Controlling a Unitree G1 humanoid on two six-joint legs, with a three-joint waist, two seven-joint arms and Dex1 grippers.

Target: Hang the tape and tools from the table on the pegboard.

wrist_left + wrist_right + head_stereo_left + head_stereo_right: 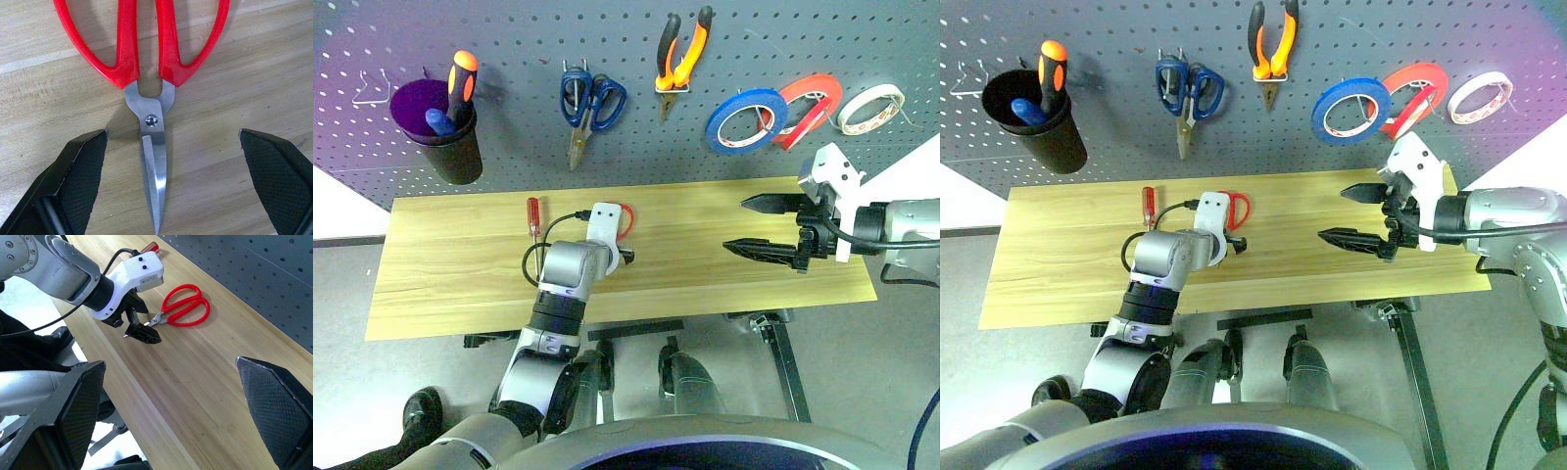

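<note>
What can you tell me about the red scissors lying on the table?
The red scissors have two glossy red loop handles that look like plastic and short silvery metal blades, closed to a point, joined by a small rivet. They lie flat on the light wooden table, near its far edge. The left gripper is down at the table around the blades with its black fingers open on either side, not touching them.

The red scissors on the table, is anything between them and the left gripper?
Nothing visible. The left gripper has its jaws open on either side of the red scissors' closed blades, with only bare table wood around them. The small red-handled screwdriver lies well off to the side.
</note>
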